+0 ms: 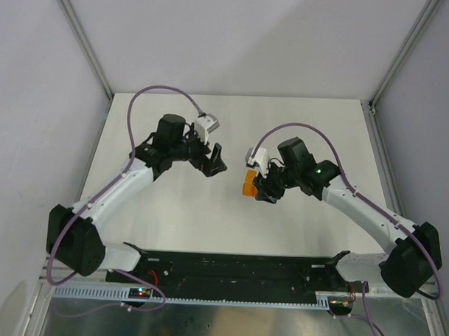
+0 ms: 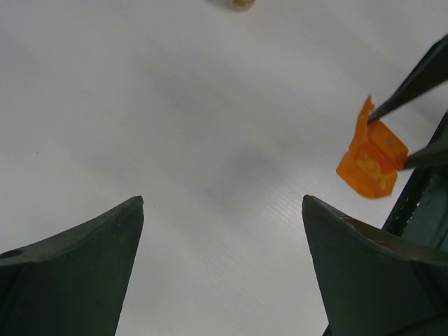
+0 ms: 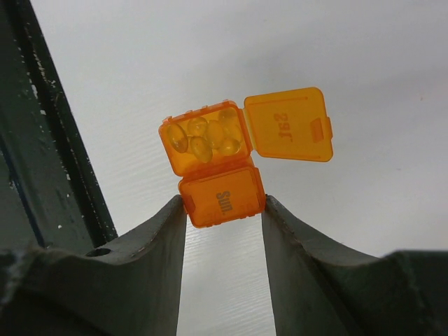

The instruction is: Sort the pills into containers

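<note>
Pills (image 3: 206, 136), small tan-orange ovals, lay heaped in the open cell of an orange translucent plastic box of two joined square cells (image 3: 217, 168), the lid swung out sideways. The right gripper (image 3: 224, 204) had its jaws clamped on the closed cell, marked "Sun". The box's long axis ran straight out from the fingers, open cell farthest. It sat over the middle of the white table (image 1: 208, 226). The left gripper (image 2: 224, 203) stood near, jaws wide apart, holding nothing.
</note>
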